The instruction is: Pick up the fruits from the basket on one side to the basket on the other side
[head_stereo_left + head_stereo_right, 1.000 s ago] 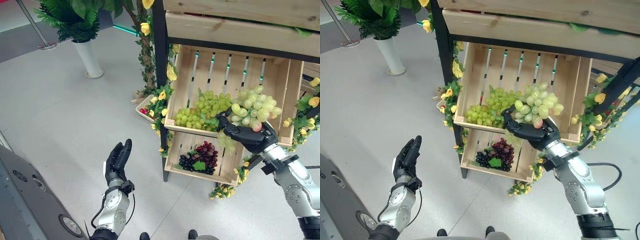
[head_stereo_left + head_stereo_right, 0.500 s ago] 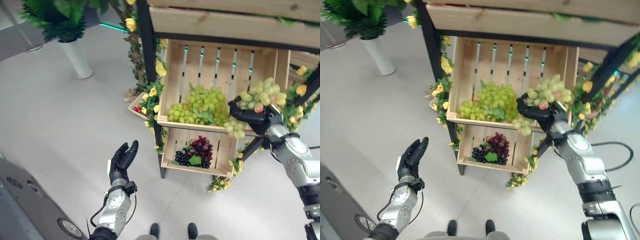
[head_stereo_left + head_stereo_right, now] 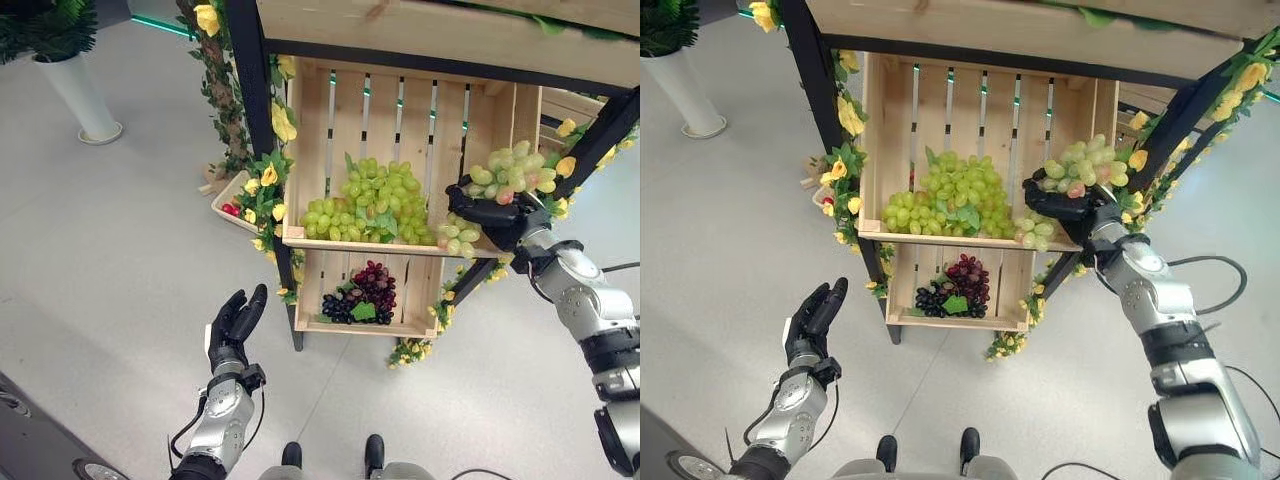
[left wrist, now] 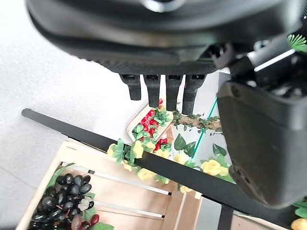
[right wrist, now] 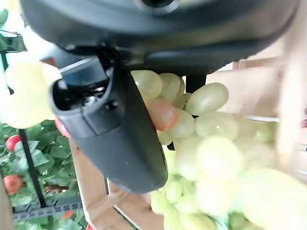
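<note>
My right hand (image 3: 497,219) is shut on a bunch of green grapes (image 3: 512,172), holding it at the right front corner of the upper wooden crate (image 3: 400,100); part of the bunch (image 3: 456,235) hangs below the hand. In the right wrist view the grapes (image 5: 201,124) are pressed against the thumb (image 5: 112,129). More green grapes (image 3: 370,200) lie heaped in the upper crate. Dark purple grapes (image 3: 365,295) lie in the lower crate (image 3: 325,325). My left hand (image 3: 232,325) is raised low at the left, open and holding nothing, well away from the crates.
A black-framed shelf (image 3: 250,110) wound with yellow flowers (image 3: 275,185) holds the crates. A small tray of red fruit (image 3: 230,205) sits on the floor behind its left post. A white planter (image 3: 80,100) stands at the far left. Open grey floor lies left and in front.
The camera has moved, shifting the whole scene left. My right hand with the green grapes has drawn back towards the crate's right front corner. The left hand stays raised and open.
</note>
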